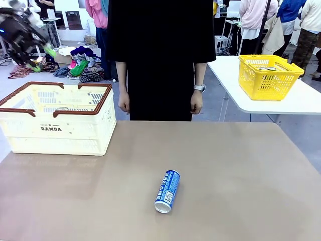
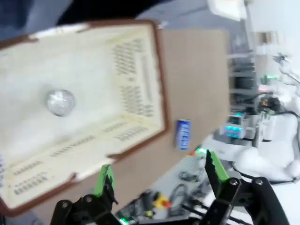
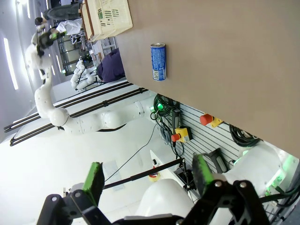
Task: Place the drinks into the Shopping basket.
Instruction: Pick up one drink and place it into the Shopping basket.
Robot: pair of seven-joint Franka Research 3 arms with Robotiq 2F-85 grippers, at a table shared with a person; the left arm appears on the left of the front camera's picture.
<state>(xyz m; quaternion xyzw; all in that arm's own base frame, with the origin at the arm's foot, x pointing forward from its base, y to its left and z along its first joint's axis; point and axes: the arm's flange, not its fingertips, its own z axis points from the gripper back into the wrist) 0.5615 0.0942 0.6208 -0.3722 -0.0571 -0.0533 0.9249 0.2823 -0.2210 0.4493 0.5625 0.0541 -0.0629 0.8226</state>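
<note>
My left gripper hangs high above the far left corner of the table, beyond the cream basket, and in my left wrist view its fingers stand wide apart with nothing between them. Looking down from there, I see the basket with the round silver top of one can standing upright on its floor; I cannot tell that can's colour. A blue can lies on its side on the bare table near the middle of my edge, well apart from the basket, its silver base turned toward me. My right gripper is off the table on my side, fingers spread wide and empty, and its camera sees the blue can and the basket farther off. A person in black stands at the far side, one hand and the other hanging down.
</note>
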